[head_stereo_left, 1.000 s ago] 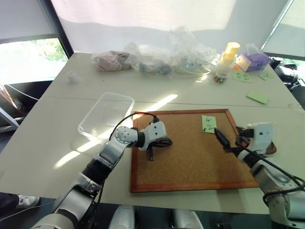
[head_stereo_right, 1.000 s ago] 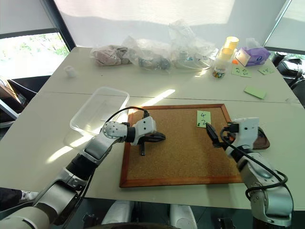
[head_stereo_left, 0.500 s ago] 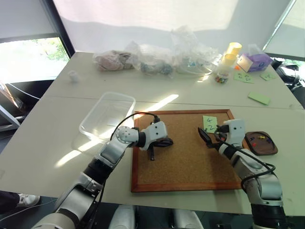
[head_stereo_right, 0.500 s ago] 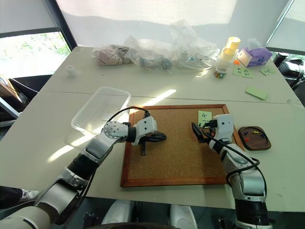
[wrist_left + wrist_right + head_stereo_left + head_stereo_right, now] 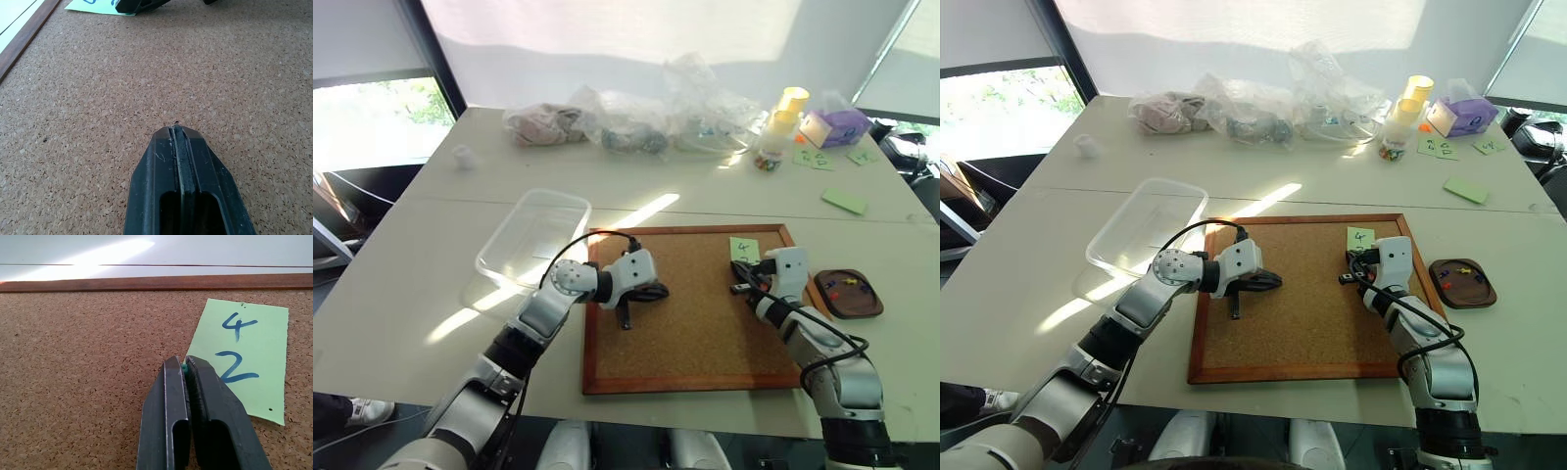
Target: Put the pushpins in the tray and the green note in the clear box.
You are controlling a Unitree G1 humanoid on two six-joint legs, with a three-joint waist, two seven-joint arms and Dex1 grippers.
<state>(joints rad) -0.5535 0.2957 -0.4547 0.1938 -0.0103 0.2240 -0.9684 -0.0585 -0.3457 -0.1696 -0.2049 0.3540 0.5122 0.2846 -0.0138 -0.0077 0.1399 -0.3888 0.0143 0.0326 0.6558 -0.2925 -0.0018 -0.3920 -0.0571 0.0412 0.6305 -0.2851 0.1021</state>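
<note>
White table [image 5: 431,294] by the windows carried a wood-framed cork board [image 5: 690,313], used as reference for everything else. Left gripper [image 5: 625,318] sat on the cork in the board's left half, fingers pressed together with nothing between them, tips touching or just above the surface; the wrist view couldn't settle which. Right gripper [image 5: 185,366] was at the board's far right corner area, fingers clamped together on a small green pin head at the lower left corner of the green note [image 5: 244,357]. Note lay flat on the cork just inside the far rail, marked "4" over "2", with small pinholes at the middle of its top edge and near its lower right corner. Clear box [image 5: 533,238] stood on the table just off the board's far left corner, apart from the frame, nothing visible inside. Tray [image 5: 850,293] sat on the table just right of the board's right rail, near the right gripper but not touching it. Pushpins [image 5: 835,285] lay in the tray, red, yellow and blue heads visible; exact count too small to read. Beyond the board at the table's far edge: a row of clear plastic bags [image 5: 626,122], a stack of yellow cups [image 5: 783,113], a purple tissue pack [image 5: 842,125], other green notes [image 5: 813,157] and a blank green slip [image 5: 843,201], all well apart from the board.
</note>
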